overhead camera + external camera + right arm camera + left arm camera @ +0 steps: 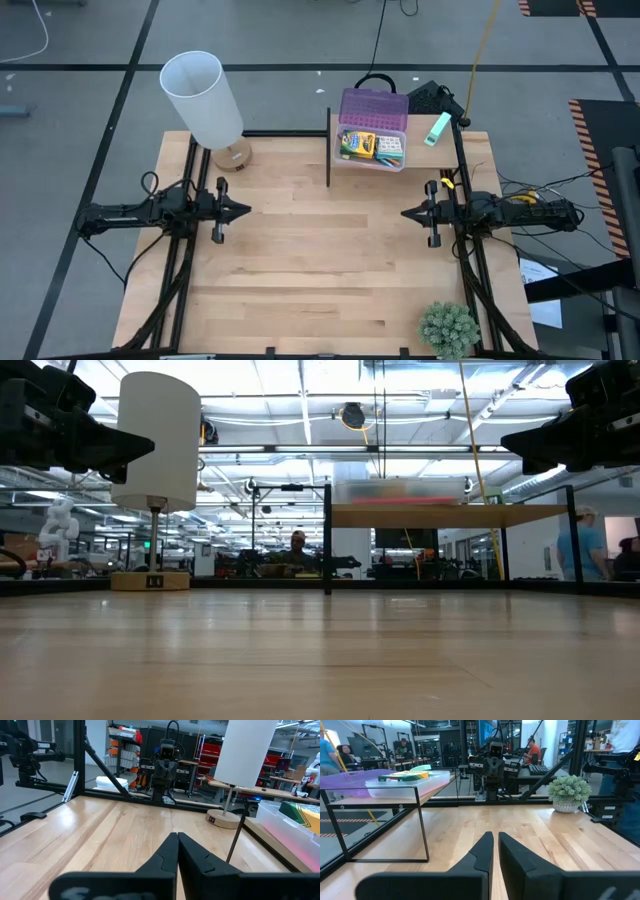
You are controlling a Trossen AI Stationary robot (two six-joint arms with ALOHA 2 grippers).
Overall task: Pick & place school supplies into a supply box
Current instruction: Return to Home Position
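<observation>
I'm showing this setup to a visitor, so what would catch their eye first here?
Probably the tall white lamp at the table's far left corner, then the supply box with its purple lid open on a raised shelf at the far edge, a crayon box inside. The left claw and right claw face each other mid-table, both shut.

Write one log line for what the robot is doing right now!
left claw: shut, idle over table's left | right claw: shut, idle over table's right | supply box: open on raised shelf, crayon box inside

Two dark, slender arms are seen, each trailed by black cables. The left gripper (243, 211) and right gripper (407, 213) are formed of tapered black fingers.
</observation>
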